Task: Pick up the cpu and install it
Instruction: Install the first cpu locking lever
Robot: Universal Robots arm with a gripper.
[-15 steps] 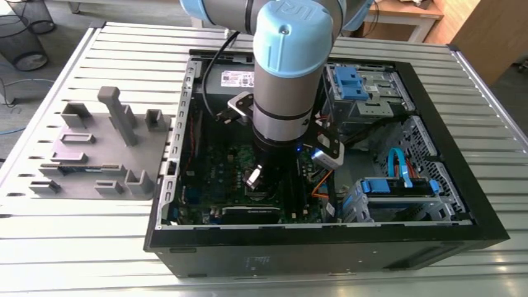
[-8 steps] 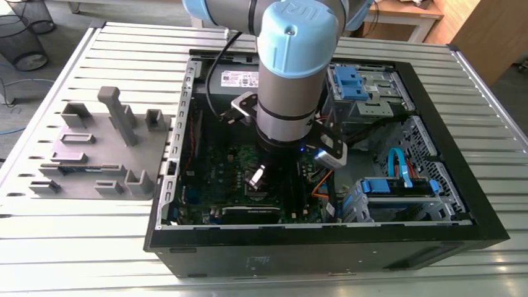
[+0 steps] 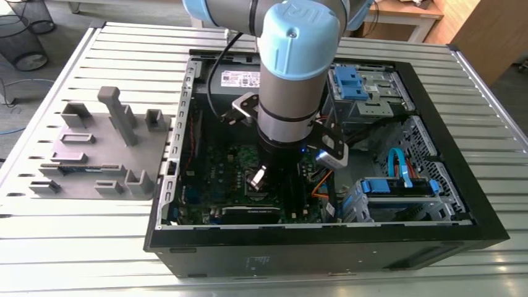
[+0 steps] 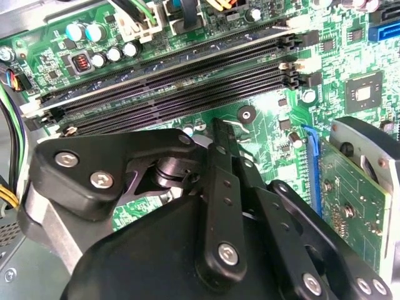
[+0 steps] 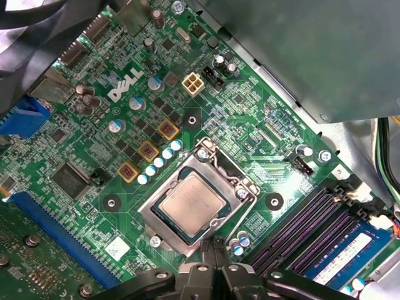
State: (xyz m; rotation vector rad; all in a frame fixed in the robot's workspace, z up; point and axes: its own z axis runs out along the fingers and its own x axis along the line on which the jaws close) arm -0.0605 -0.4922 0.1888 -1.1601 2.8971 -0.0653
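**Fig.** Ext. view, read from its left to its right. The table [image 3: 83, 260] is carrying a gray fixture tray [image 3: 91, 154], well apart from the claw, and an open PC case [image 3: 330, 253]. The arm [image 3: 289, 74] is extending down into the case, w/ the claw [image 3: 275, 193] hanging close over the motherboard [image 3: 222, 167]. Drive cages [image 3: 396, 198] are sitting past the claw toward the ext. view's right.

First wrist view: the cpu [image 5: 189, 205] is lying flat in its socket, silver top up, just ahead of the claw's tips. The socket frame [image 5: 150, 215] is lying around the chip, not beside it. Whether it is latched cannot be told. The claw [image 5: 215, 250] is showing its fingers drawn together w/ nothing between them, tips near the frame's closest edge and apart from the chip. Memory slots [image 5: 306, 231] are running alongside the claw.

Second wrist view: the claw [image 4: 222, 144] is pointing at bare board, w/ more memory slots [image 4: 175, 87] lying beyond it.

Progress (judged): pick-up and seating are looking complete, since the chip is resting square in the socket and the claw is empty. Locking of the frame is remaining unconfirmed.
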